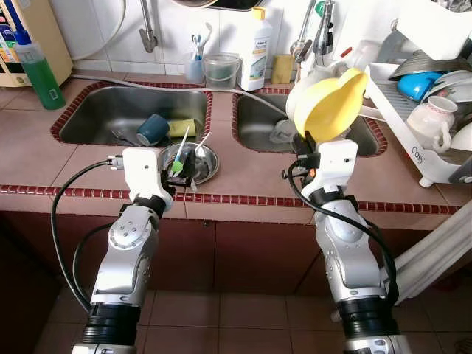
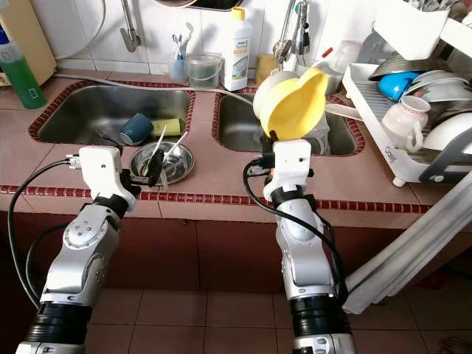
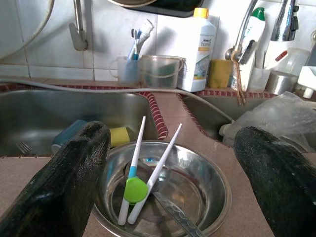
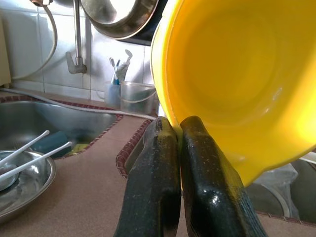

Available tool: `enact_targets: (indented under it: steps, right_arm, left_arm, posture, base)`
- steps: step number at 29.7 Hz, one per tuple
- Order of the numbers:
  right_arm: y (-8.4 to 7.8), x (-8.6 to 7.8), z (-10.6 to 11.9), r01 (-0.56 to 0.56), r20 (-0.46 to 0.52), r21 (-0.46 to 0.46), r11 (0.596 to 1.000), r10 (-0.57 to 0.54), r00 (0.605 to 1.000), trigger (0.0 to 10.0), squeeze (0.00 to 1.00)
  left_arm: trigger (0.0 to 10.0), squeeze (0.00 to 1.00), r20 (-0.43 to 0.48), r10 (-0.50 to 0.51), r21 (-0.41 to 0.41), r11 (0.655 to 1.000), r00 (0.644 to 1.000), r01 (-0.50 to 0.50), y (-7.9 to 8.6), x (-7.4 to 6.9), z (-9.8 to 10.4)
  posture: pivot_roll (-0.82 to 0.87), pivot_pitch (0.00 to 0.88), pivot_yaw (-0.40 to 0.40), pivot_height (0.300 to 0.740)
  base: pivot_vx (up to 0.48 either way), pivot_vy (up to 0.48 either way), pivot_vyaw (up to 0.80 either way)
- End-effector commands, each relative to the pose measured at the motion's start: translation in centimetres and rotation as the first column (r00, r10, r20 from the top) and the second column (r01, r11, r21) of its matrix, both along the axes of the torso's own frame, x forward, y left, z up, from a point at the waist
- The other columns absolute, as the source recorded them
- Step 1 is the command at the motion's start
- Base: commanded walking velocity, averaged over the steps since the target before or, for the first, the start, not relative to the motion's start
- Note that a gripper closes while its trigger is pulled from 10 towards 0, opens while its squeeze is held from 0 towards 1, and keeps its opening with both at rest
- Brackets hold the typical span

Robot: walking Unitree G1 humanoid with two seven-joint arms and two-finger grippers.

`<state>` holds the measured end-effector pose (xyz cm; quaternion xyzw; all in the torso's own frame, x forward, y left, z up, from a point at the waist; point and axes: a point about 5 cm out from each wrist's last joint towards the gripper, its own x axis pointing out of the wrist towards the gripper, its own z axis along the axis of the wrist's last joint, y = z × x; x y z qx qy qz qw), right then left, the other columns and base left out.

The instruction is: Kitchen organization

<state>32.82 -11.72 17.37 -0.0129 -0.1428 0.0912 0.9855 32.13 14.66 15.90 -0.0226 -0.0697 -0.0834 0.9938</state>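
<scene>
Yellow jug (image 1: 335, 103) is the thing in hand: the right pincer (image 4: 178, 163) has its two black fingers pressed together on the jug's rim and holds it up, tilted, above the right sink (image 1: 262, 118). The left pincer (image 3: 168, 163) stands wide, gripping nothing, just before the steel bowl (image 1: 206, 162) on the worktop's front edge. Judging by this, the tidying is only partly done: the jug is lifted but not yet set anywhere, the rack already carries several dishes, and the bowl, with two white sticks (image 3: 148, 163) and a green cap (image 3: 135, 190) in it, looks untouched. The left sink (image 1: 110, 110) has one blue cup (image 1: 153, 129), one yellow sponge (image 1: 181, 127) and one fork (image 3: 22, 147). Two sinks, one jug, several bowls, two white bottles (image 1: 256, 51) and one green bottle (image 1: 40, 74) can be counted.
</scene>
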Motion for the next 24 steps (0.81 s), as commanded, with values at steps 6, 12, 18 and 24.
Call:
enact_targets:
  steps: [6, 12, 18, 24]
  right_arm:
    - [-0.22, -0.34, 0.04, -0.003, 0.001, -0.001, 1.000, 0.003, 1.000, 10.0, 0.00]
    - [-0.37, -0.46, -0.11, -0.003, -0.007, -0.001, 1.000, 0.003, 1.000, 10.0, 0.00]
    - [-0.23, -0.39, -0.15, -0.012, -0.015, 0.002, 1.000, 0.012, 1.000, 10.0, 0.00]
    - [-0.13, -0.41, -0.20, -0.022, -0.019, -0.003, 1.000, 0.022, 1.000, 10.0, 0.00]
  left_arm:
    - [10.0, 0.00, -0.009, -0.025, 0.001, 1.000, 1.000, 0.025, -0.12, -0.50, -0.36]
    - [10.0, 0.00, -0.009, -0.030, -0.009, 1.000, 1.000, 0.030, -0.04, -0.82, -0.40]
    - [10.0, 0.00, -0.010, -0.025, -0.011, 1.000, 1.000, 0.025, 0.10, -0.96, -0.44]
    - [10.0, 0.00, -0.011, -0.024, -0.018, 1.000, 1.000, 0.023, 0.07, -1.05, -0.49]
  posture:
    - [-0.02, 0.000, -0.002, 0.740]
    - [-0.01, 0.000, -0.009, 0.740]
    - [-0.01, 0.000, -0.016, 0.740]
    - [-0.01, 0.000, -0.022, 0.740]
  base:
    - [0.000, 0.000, 0.00]
    - [0.286, 0.000, 0.00]
    - [0.314, 0.000, 0.00]
    - [0.322, 0.000, 0.00]
